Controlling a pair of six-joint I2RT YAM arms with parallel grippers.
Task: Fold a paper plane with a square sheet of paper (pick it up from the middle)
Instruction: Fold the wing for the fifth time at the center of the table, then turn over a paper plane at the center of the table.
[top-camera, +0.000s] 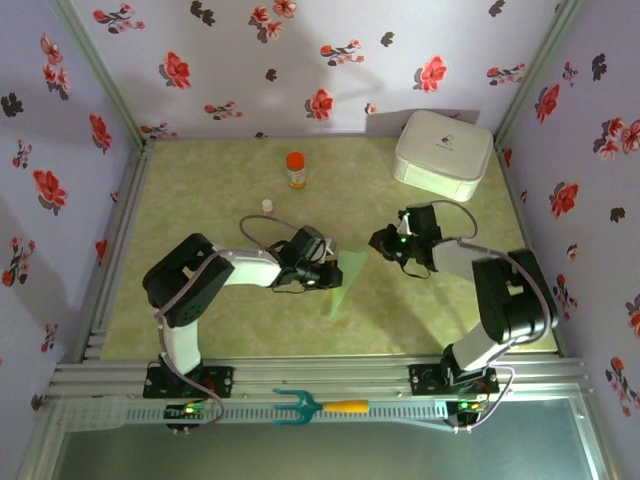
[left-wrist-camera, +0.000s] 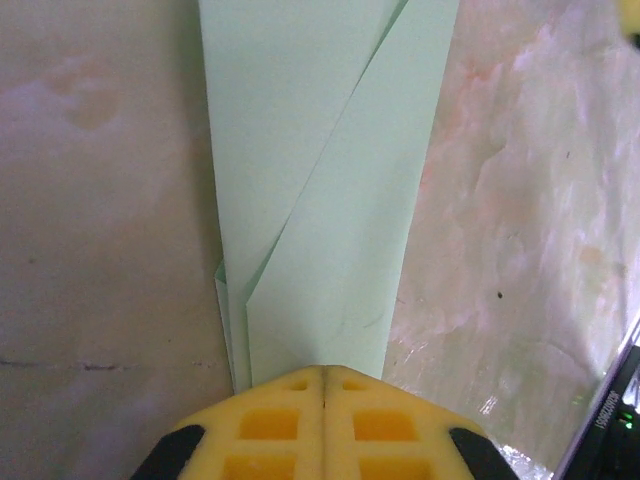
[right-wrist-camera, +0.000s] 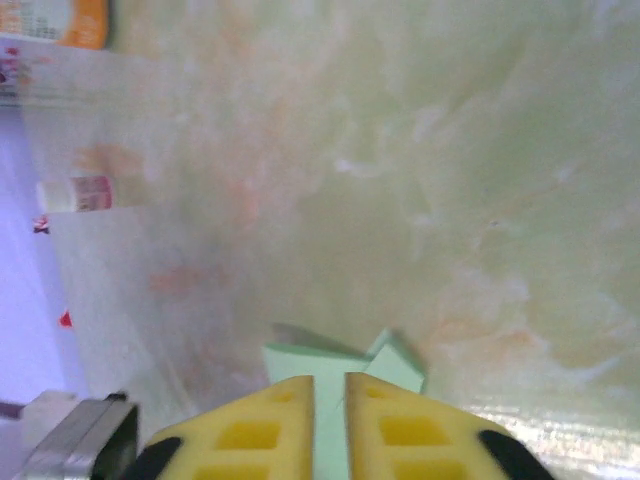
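Now | left gripper (left-wrist-camera: 325, 378) clamped on paper (left-wrist-camera: 320, 190) end to keep it steady | right gripper (right-wrist-camera: 330, 388): cannot tell if pinching

Thin matt paper (left-wrist-camera: 320, 200), crisply creased; the desk (left-wrist-camera: 520, 250) is smooth and glossy (sheen at lower right); the left claw (left-wrist-camera: 325, 380) is matt yellow plastic

Your paper (top-camera: 346, 280) shows just below the centre of the top view: a pale mint-green strip, already folded into a narrow wedge that tapers toward the bottom of the frame. Up close, layers overlap along a long diagonal crease, and one end is tucked between the closed left fingers (left-wrist-camera: 270, 425).
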